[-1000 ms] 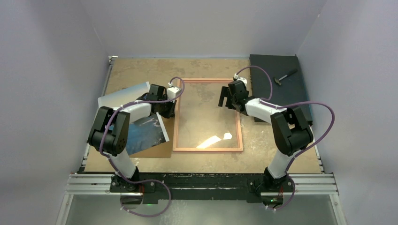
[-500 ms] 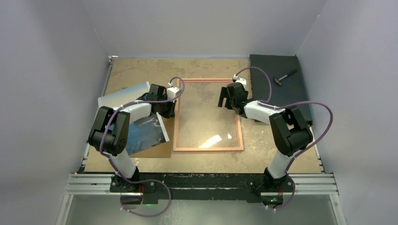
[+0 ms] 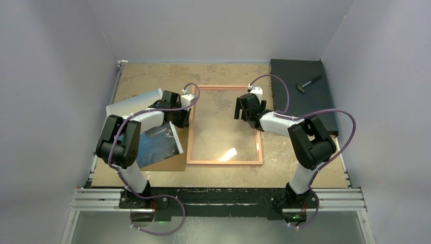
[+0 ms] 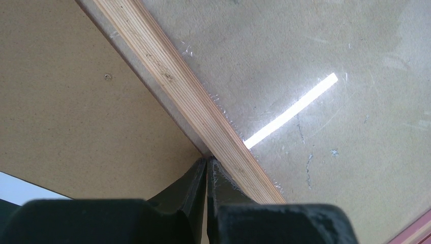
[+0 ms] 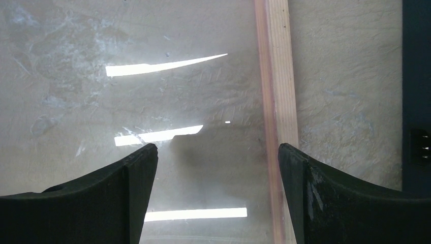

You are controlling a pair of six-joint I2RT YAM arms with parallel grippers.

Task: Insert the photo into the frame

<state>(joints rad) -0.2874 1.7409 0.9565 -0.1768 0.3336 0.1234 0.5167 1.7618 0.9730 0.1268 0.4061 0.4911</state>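
Left wrist: grainy pale-wood frame [image 4: 193, 109]

Soft, even overhead light; white strips of glare on the frame [image 3: 224, 162] glass; wrist views' near foreground blurs

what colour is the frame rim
The frame rim is pale striped wood, clearest in the left wrist view.

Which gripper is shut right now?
The left gripper: its fingers are pressed together, tips at the left rail of the frame. The right gripper stands wide open, the frame's right rail between its fingers in the wrist view.
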